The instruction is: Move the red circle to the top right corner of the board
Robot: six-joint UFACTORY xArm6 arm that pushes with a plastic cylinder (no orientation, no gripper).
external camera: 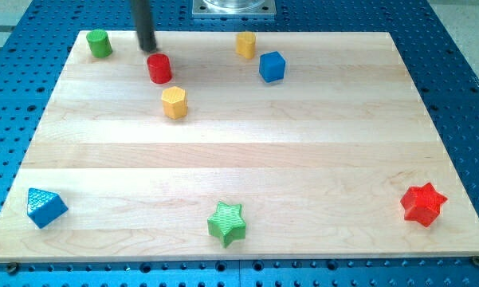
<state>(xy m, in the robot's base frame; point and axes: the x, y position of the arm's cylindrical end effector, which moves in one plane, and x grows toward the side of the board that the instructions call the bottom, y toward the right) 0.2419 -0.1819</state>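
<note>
The red circle [159, 68] is a short red cylinder near the view's top left of the wooden board [303, 143]. My tip [147, 49] is the lower end of the dark rod, just above and slightly left of the red circle, very close to it; contact cannot be told. The board's top right corner lies far to the right, near the view's top.
A green cylinder [100, 43] sits at the top left corner. A yellow hexagon [174, 103] lies just below the red circle. A yellow block [245, 45] and a blue cube [272, 66] sit at top centre. A blue triangle [45, 207], green star [227, 223] and red star [423, 204] line the bottom.
</note>
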